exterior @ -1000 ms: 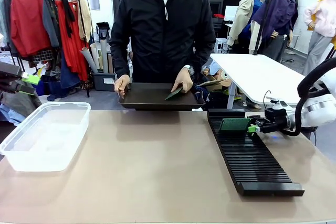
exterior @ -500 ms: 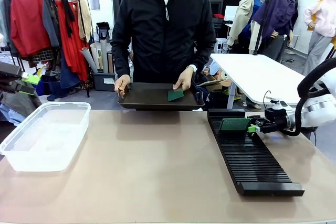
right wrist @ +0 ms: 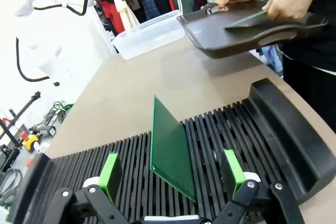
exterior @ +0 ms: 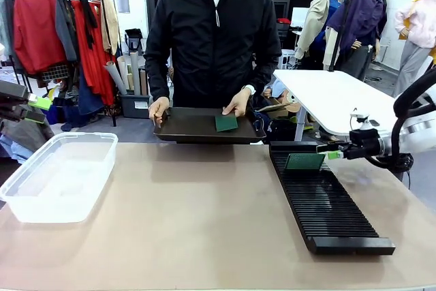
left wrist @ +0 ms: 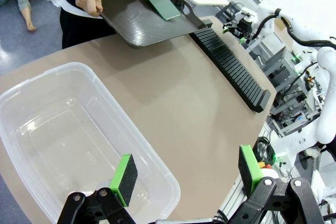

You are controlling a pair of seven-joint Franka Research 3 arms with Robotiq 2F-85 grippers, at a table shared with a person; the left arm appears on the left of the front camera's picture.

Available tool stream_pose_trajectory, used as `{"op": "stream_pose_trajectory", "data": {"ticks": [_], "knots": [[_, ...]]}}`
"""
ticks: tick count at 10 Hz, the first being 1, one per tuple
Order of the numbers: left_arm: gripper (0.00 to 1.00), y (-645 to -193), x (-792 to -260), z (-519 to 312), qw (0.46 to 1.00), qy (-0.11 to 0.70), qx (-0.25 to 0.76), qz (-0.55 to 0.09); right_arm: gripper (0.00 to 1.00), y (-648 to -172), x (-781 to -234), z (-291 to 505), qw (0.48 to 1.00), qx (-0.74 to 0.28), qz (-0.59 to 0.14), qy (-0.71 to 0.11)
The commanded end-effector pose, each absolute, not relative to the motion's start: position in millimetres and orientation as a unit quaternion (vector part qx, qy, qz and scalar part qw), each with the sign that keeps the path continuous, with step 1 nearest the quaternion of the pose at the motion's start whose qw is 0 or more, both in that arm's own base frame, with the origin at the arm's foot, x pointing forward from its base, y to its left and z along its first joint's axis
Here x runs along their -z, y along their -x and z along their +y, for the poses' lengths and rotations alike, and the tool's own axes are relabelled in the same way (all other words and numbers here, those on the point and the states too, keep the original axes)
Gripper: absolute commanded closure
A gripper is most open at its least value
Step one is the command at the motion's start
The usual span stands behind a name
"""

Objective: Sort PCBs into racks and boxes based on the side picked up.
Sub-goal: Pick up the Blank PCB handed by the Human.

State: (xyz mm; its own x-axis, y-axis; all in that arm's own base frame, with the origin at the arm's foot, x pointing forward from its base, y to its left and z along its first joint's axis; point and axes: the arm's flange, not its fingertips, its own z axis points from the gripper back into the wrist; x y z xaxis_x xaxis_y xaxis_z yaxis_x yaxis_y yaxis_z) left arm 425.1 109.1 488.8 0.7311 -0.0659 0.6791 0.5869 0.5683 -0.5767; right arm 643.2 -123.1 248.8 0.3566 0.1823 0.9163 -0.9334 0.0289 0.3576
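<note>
Right fingers [right wrist: 110, 176] spread wide, holding nothing. They sit at the far end of the rack [exterior: 327, 202], with a racked PCB [right wrist: 170, 150] standing on edge in a slot just ahead and between the pads. Neither pad touches it as far as the right wrist view shows. That board looks placed, upright, with its face across the rack's length.

Left fingers [left wrist: 125, 179] also wide open and empty, hovering over the near corner of the clear box [exterior: 58, 175], which has nothing in it.

Next board: tray PCB [exterior: 226, 123] is tilted up over the dark tray [exterior: 184, 129], which the person holds at the far table edge. One person's hand [exterior: 238, 103] holds the board by its upper edge; the other grips the tray's opposite end. The board sits right of the tray's middle, slightly skewed. From the right fingers it is farther across the table and toward the centre.

Judgement: the right arm is nearer, the left arm well apart. A pick needs a level reach to the board in the person's hand. Risk is the person's hand on the board.
</note>
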Motion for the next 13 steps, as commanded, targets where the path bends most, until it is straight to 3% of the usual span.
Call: {"op": "stream_pose_trajectory", "data": {"ticks": [1,7,10,13], "knots": [[0.00,-424,-490,109,0.829,0.421,0.198,-0.311,0.00,-634,-278,-123,0.642,-0.427,-0.345,-0.536],[0.00,-424,-490,109,0.829,0.421,0.198,-0.311,0.00,-620,-370,-109,0.634,-0.398,-0.330,-0.574],[0.00,-424,-490,109,0.829,0.421,0.198,-0.311,0.00,-606,-402,-95,0.595,-0.384,-0.278,-0.649],[0.00,-424,-490,109,0.829,0.421,0.198,-0.311,0.00,-588,-421,-71,0.588,-0.357,-0.234,-0.687]]}}
